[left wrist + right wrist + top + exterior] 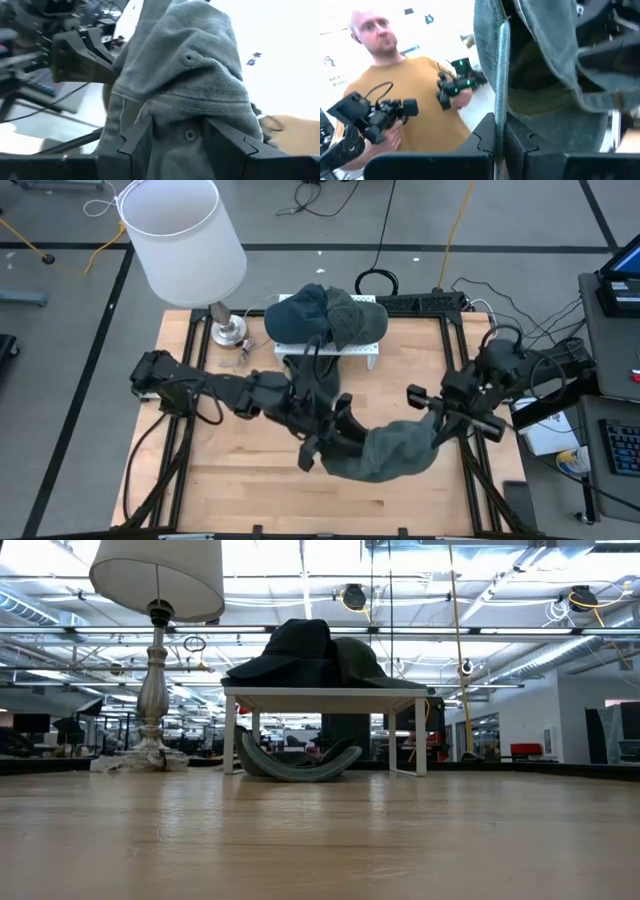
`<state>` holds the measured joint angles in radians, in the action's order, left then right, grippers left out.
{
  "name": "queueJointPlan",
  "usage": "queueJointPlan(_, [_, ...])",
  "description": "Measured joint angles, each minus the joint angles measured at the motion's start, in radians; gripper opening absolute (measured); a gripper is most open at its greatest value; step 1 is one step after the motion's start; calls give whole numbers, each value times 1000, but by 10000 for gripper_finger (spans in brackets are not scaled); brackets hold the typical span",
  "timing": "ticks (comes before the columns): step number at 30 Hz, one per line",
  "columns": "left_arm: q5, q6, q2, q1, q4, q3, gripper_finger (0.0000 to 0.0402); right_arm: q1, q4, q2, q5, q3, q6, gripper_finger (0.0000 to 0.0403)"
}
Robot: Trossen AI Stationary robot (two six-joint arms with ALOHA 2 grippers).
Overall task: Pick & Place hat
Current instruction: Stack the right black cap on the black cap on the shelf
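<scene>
A grey-green cloth hat (385, 452) spans between my two grippers over the table's near middle. My left gripper (340, 432) is part open at its left side, and my right gripper (432, 423) is shut on its right side. In the left wrist view the hat (185, 75) bulges up between the fingers. In the right wrist view it (555, 65) hangs past the fingers. A white rack (335, 350) near the far edge carries a dark blue cap (298, 315) and a grey-green hat (358, 315). Neither gripper shows in the low view. My left gripper has a bunched fold of the hat's crown cloth (189, 131), by a small rivet, between its two fingers (136, 145). It comes from the table's left. The cloth rises beyond the fingers in a loose hump. My right gripper pinches the hat's stitched edge (500, 95) between its two fingers (482, 137), coming from the table's right. The edge runs on straight past the fingertips. I cannot tell whether the hat's underside touches the table.
A lamp with a white shade (180, 235) stands at the far left corner on its base (228, 330). A curved grey thing (300, 760) lies on the table under the rack (325, 695). A person in an ochre shirt (405, 95) holding hand controllers stands beyond the table.
</scene>
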<state>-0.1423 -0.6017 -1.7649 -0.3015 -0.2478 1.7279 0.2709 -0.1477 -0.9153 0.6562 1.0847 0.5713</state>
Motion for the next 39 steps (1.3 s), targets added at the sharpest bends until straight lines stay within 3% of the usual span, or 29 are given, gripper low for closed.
queueJointPlan(3, [-71, -51, 0, 19, -58, 0, 172, -11, -79, -23, 14, 0, 0, 6])
queueJointPlan(8, [-142, -55, 3, 28, -197, 0, 172, -23, -84, -43, 140, 0, 45, 6])
queueJointPlan(12, [-126, 24, 46, 26, -193, 0, 172, -21, -81, -42, 184, 0, 108, 6])
queueJointPlan(16, [15, 184, 107, 10, -76, 1, 172, -21, -80, -28, 133, 0, 194, 6])
queueJointPlan(20, [227, 308, 166, -24, 65, 1, 172, -21, -80, -21, -36, 0, 281, 6])
queueJointPlan(25, [471, 355, 206, -70, 182, 1, 172, -23, -80, -21, -235, 0, 312, 6])
queueJointPlan(31, [753, 415, 229, -132, 266, 1, 172, -52, -80, -21, -300, 0, 310, 6])
queueJointPlan(39, [891, 449, 229, -180, 297, 1, 172, -110, -80, -21, -301, 0, 341, 6])
